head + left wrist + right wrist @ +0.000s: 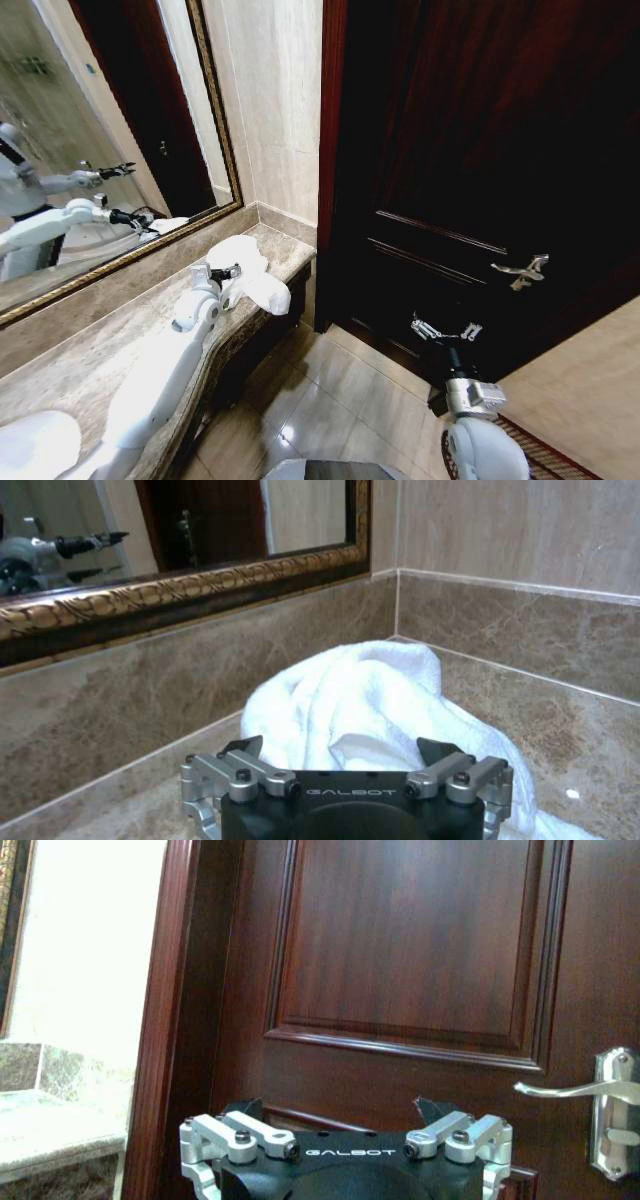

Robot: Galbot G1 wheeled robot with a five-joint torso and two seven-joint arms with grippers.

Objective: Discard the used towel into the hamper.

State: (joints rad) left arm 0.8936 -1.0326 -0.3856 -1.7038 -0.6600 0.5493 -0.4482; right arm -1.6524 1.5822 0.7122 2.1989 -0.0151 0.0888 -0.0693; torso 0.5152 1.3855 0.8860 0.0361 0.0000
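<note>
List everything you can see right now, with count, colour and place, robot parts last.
crumpled white terry towel: one, white, heaped on the counter at its far end near the wall corner, partly hanging over the front edge
polished brown marble counter: one, beige-brown, along the mirror wall on the robot's left
gold-framed wall mirror: one, ornate gold and dark frame, above the counter, reflecting the robot
dark red-brown panelled wooden door: one, closed, ahead on the right
silver lever door handle: one, silver, on the door
glossy beige tiled floor: beige, below the counter and door
left gripper: one, open, at the towel
right gripper: one, open, raised before the door, holding nothing
</note>
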